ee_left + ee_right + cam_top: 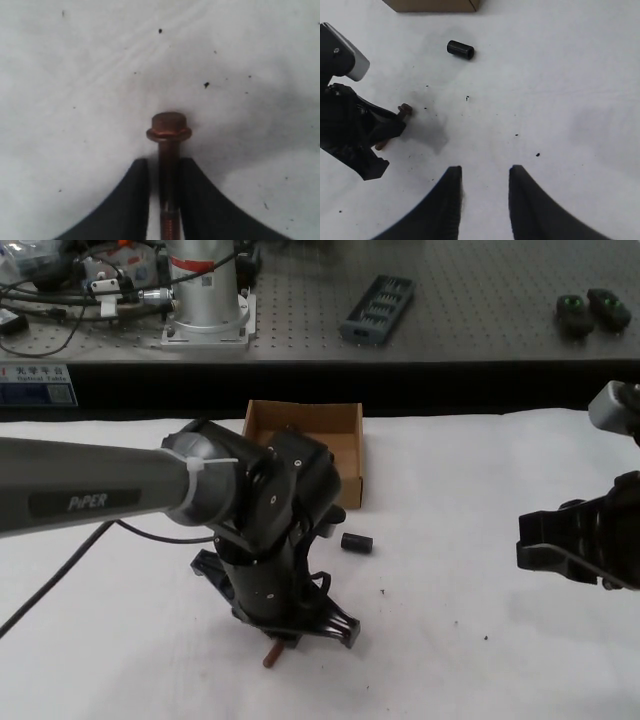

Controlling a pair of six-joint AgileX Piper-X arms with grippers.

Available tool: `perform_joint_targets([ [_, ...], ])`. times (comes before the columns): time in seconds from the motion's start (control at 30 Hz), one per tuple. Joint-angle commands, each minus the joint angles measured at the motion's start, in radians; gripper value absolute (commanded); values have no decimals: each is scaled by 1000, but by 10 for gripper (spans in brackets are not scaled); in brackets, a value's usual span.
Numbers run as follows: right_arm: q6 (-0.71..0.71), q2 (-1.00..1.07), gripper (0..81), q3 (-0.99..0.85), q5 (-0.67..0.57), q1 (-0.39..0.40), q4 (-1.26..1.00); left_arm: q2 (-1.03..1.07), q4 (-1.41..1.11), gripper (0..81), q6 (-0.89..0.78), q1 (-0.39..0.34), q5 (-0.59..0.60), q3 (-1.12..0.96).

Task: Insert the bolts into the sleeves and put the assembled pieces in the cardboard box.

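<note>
A copper bolt lies on the white cloth, its shank between the two black fingers of my left gripper, which is closing on it. From the high view that gripper points straight down near the front, with the bolt's end sticking out below it. A short black sleeve lies on its side between the gripper and the cardboard box. My right gripper hovers open over bare cloth, and the sleeve and the bolt lie ahead of it.
The open cardboard box stands at the back of the cloth. The right arm hangs at the right edge. Behind the cloth, a perforated bench carries a black tray, a metal post base and cables.
</note>
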Motion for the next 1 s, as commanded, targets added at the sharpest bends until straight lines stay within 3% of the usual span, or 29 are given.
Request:
perform_joint_targets([
  [0.0, -59, 1, 247, -3, 15, -6, -8, 17, -11, 29, 9, -2, -10, -26],
  [0.23, -112, 59, 247, -3, 15, -6, -14, 2, -17, 6, -56, 5, 17, -72],
  [0.47, -447, 294, 206, -115, -61, -6, 60, -151, -166, 6, -262, 70, 78, -68],
  [0.63, -609, 500, 301, -323, -54, -6, 61, -295, -210, 6, -277, 162, 121, -68],
  [0.8, -657, 692, 259, -564, -27, -6, 101, -444, -210, 6, -277, 262, 207, -68],
  [0.97, -625, 895, 248, -831, -44, 3, 225, -558, -210, 6, -269, 297, 273, -68],
])
